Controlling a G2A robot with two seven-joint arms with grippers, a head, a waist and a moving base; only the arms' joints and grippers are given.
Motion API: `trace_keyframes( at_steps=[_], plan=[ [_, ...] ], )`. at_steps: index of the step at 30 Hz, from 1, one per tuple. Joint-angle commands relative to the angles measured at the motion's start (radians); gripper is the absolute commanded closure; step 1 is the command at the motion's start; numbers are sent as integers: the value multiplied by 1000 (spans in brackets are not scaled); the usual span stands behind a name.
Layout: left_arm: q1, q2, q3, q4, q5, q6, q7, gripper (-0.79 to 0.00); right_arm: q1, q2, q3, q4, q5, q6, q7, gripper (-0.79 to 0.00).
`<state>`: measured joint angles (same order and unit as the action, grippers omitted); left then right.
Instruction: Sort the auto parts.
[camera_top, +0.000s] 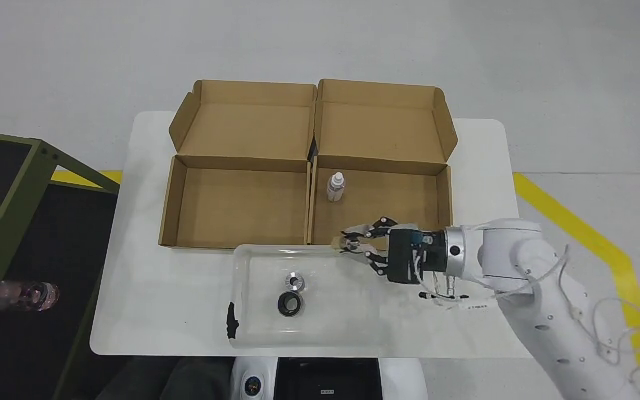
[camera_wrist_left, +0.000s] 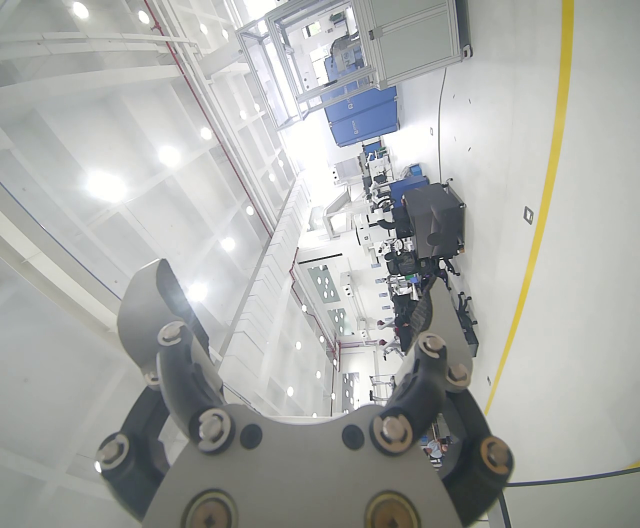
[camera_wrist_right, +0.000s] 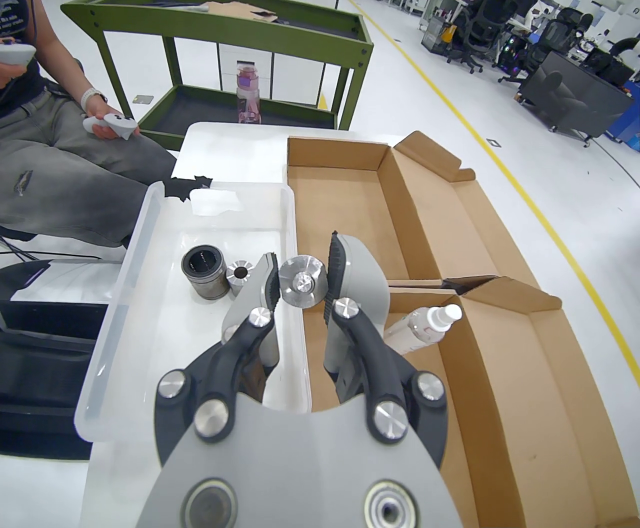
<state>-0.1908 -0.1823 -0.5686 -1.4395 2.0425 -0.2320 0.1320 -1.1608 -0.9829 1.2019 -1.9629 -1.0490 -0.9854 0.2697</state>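
Note:
My right gripper (camera_wrist_right: 301, 284) is shut on a round silver metal disc part (camera_wrist_right: 303, 286), held above the far rim of the clear plastic tray (camera_wrist_right: 120, 310), beside the cardboard boxes. In the top view the right gripper (camera_top: 352, 243) hovers at the tray's back right corner. Inside the tray lie a dark cylindrical bearing (camera_wrist_right: 202, 272) and a small silver collet (camera_wrist_right: 239, 277); from above they are the bearing (camera_top: 290, 303) and the collet (camera_top: 294, 281). My left gripper (camera_wrist_left: 295, 305) points up at the hall ceiling, open, with nothing between its fingers.
Two open cardboard boxes stand behind the tray: the left box (camera_top: 235, 205) is bare, the right box (camera_top: 425, 205) holds a small white spray bottle (camera_top: 336, 186). A green cart (camera_wrist_right: 225, 55) with a pink bottle stands beyond the table.

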Motion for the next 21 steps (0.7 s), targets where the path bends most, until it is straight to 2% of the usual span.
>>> trace_keyframes(
  at_steps=[1, 13, 21],
  plan=[
    [0, 0, 0, 0, 0, 0, 0, -785, 6, 0, 3, 9, 6, -1, -5, 0],
    [0, 0, 0, 0, 0, 0, 0, -785, 52, 3, 41, 125, 43, 41, -15, 0],
    [0, 0, 0, 0, 0, 0, 0, -785, 90, 3, 37, 189, 51, 66, 30, 0]
  ],
)
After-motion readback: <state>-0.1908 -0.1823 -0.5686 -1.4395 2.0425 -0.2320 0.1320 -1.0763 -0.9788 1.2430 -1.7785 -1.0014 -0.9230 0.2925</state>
